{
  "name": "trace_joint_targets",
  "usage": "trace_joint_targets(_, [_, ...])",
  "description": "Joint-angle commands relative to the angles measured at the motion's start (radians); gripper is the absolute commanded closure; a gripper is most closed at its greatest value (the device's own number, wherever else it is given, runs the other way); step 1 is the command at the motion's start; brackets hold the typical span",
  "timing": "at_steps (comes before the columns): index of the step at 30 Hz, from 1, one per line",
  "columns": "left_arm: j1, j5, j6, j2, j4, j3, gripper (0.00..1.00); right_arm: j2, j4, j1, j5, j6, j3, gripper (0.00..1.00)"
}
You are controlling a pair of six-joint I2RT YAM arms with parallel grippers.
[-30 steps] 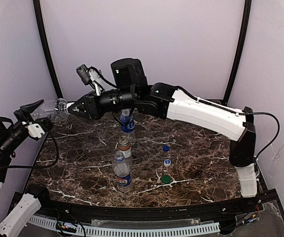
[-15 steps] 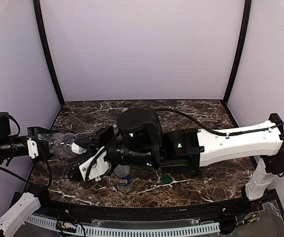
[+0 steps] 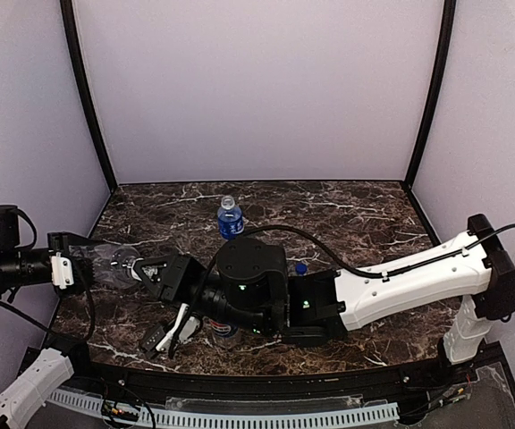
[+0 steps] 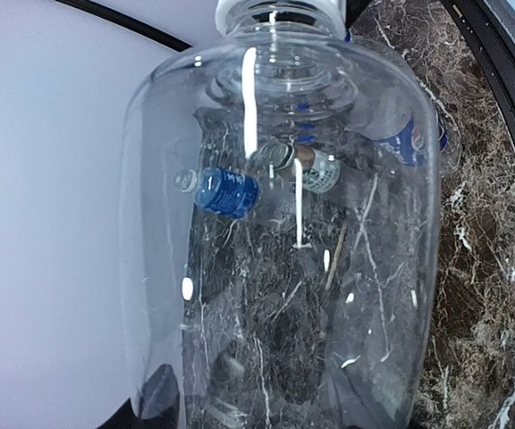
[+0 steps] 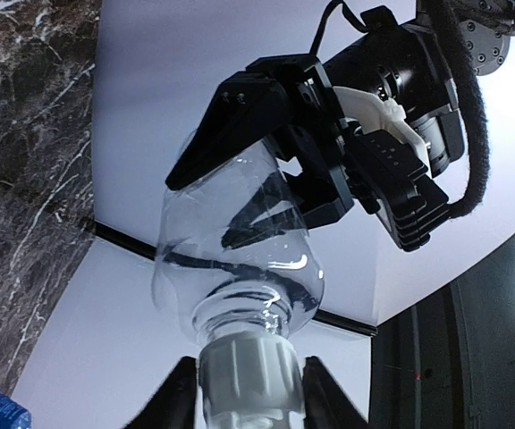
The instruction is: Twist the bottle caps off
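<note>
White cap (image 5: pixel 244 375) between opening right gripper (image 5: pixel 244 400) jaws. Just beyond the jaws, plain clear bottle (image 5: pixel 240 259), body pinched in left gripper (image 5: pixel 257 170) jaws, lying sideways in mid-air. Judged mid-unscrew. Next: twist cap loose, bottle braced against the turn, then pull straight away.

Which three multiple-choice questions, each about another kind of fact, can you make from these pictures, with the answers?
1. Where is the clear bottle? A) on the floor B) in the air, held by the left fingers C) inside a box
2. What colour is the cap between the right fingers? A) green B) red C) white
3. How is the blue-label bottle at the back? A) upright B) on its side C) crushed
Answers: 1 B, the left fingers clamp its body; 2 C, the cap is white; 3 A, it stands alone.
</note>
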Motion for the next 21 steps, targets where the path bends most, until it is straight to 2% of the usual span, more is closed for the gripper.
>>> trace_joint_targets(1, [-0.010, 0.062, -0.112, 0.003, 0.016, -0.007, 0.63, 0.037, 0.233, 0.013, 0.052, -0.151, 0.066, 0.34])
trace_joint_targets(3, [-0.010, 0.030, -0.183, -0.005, 0.104, -0.018, 0.63, 0.032, 0.260, 0.012, 0.073, -0.055, 0.077, 0.11])
trace_joint_targets(4, [-0.010, 0.020, -0.232, -0.008, 0.137, -0.023, 0.63, 0.022, 0.258, 0.013, 0.081, -0.013, 0.078, 0.02])
trace_joint_targets(11, [-0.010, -0.074, -0.351, -0.033, 0.407, -0.080, 0.63, -0.060, 0.115, 0.013, 0.079, 0.359, 0.081, 0.01])
trace_joint_targets(14, [-0.011, -0.173, -0.366, -0.048, 0.513, -0.115, 0.63, -0.074, -0.150, -0.006, 0.022, 0.739, 0.217, 0.01])
trace_joint_targets(16, [-0.010, -0.238, -0.364, -0.054, 0.589, -0.139, 0.63, -0.070, -0.302, -0.044, -0.060, 1.116, 0.331, 0.01])
trace_joint_targets(18, [-0.009, -0.292, -0.342, -0.057, 0.652, -0.152, 0.63, -0.072, -0.366, -0.096, -0.183, 1.412, 0.401, 0.01])
trace_joint_targets(21, [-0.011, -0.341, -0.270, -0.064, 0.739, -0.170, 0.63, -0.056, -0.371, -0.174, -0.368, 1.838, 0.450, 0.03])
